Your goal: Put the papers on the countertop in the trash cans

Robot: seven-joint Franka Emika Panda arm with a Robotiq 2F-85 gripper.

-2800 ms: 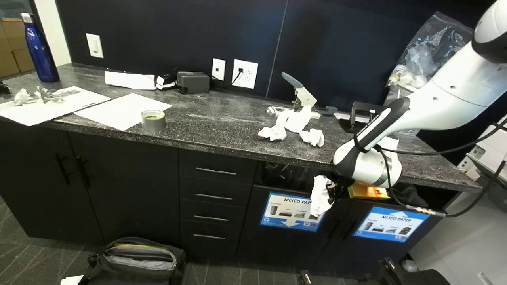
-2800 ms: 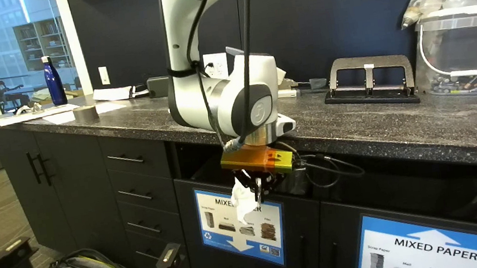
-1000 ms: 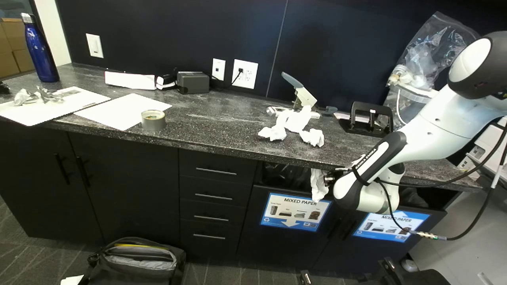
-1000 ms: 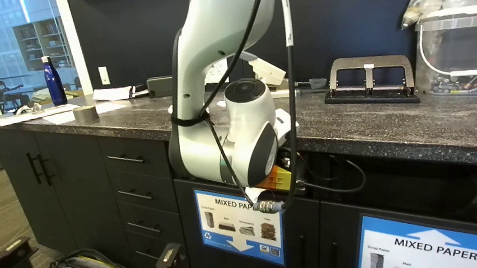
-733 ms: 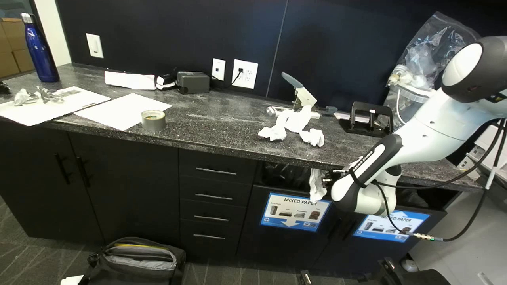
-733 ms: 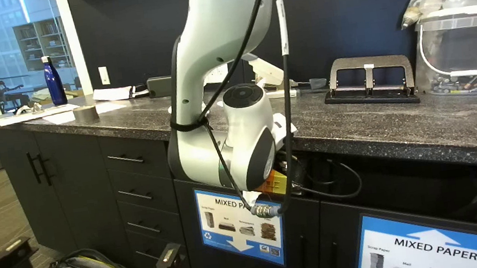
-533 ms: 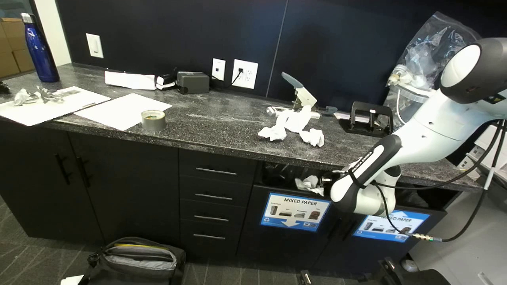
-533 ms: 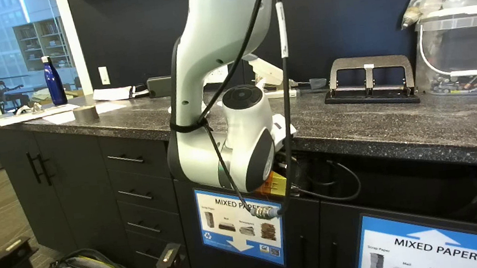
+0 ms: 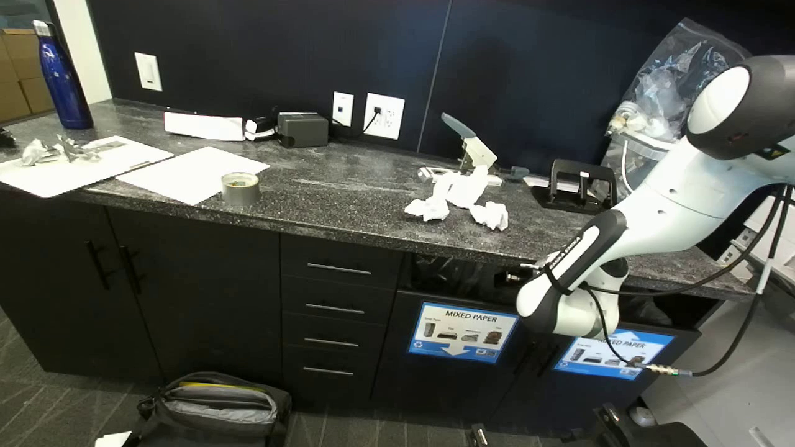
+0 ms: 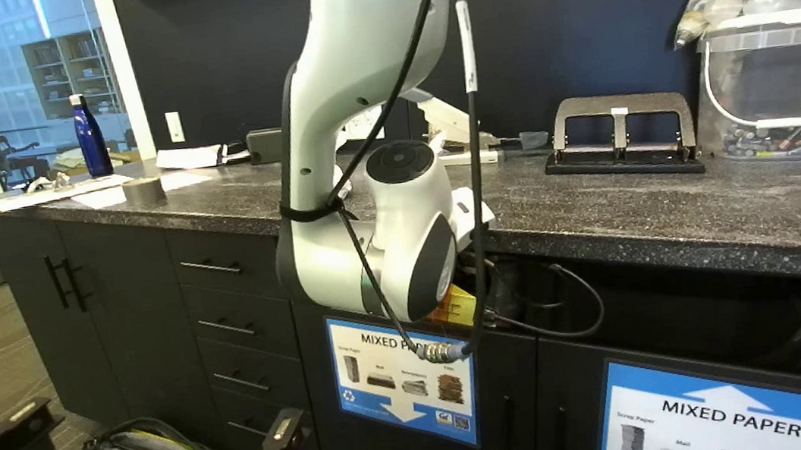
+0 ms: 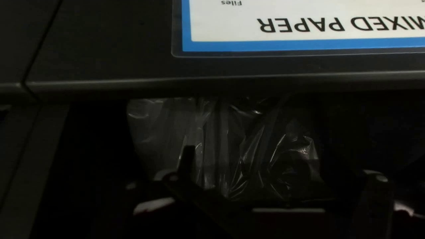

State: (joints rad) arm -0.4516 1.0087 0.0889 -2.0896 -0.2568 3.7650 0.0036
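Claw [image 11: 282, 161] spread, nothing held — back it level from the bin [image 9: 447, 382], clear of the bench [image 9: 348, 205], before rising for papers [image 9: 463, 189].

Item count, places off the gripper [image 11: 282, 166] (qty 1)
trash cans [image 9: 444, 382] 2, one with the gripper at its opening, the next just beside it; MIXED PAPER labels [image 9: 463, 335] 2, one per can; papers [image 9: 427, 209] on the countertop [image 9: 335, 208] above the gripper at least 3, overlapping so no exact number; crumpled bits [image 9: 36, 153] well apart from it, count unclear; flat white sheets [image 9: 194, 175] up there 2, tape roll [image 9: 241, 194] 1, bottle [image 9: 65, 81] 1, all well apart from it; hole punch [image 10: 617, 106] 1, bucket [image 10: 765, 84] 1, both higher than it; drawers [image 9: 341, 290] 4, off to its side; wall plates [image 9: 385, 118] 3, above it; bag [image 9: 217, 403] 1, below it
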